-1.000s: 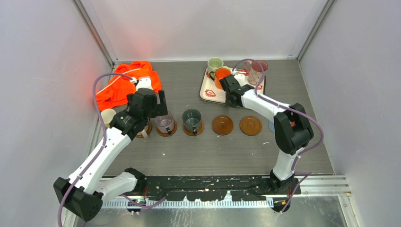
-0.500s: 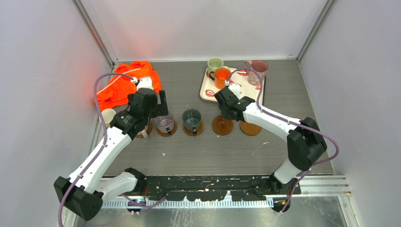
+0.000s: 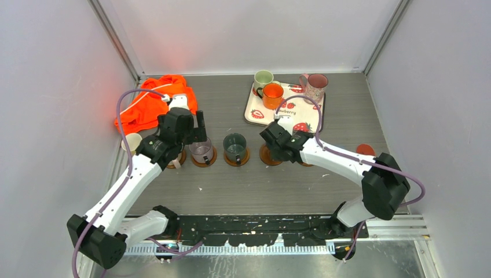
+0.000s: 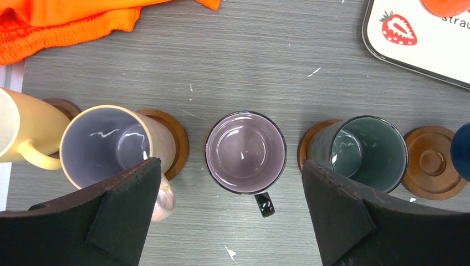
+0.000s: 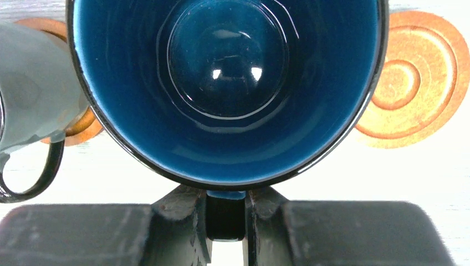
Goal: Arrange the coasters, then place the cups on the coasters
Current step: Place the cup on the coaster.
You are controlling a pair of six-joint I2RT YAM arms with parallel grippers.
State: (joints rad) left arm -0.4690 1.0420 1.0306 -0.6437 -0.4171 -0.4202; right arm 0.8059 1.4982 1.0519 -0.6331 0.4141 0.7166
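Tray (image 3: 253, 104) print reads "berry"; right gripper (image 5: 226, 206) pinching navy mug (image 5: 227, 83) handle

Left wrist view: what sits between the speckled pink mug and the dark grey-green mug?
One lilac-grey mug, upright, standing apart from both. The left wrist view shows it plainly.

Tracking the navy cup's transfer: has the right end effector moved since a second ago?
Yes. The right end effector moved off the strawberry tray, toward the coaster row.
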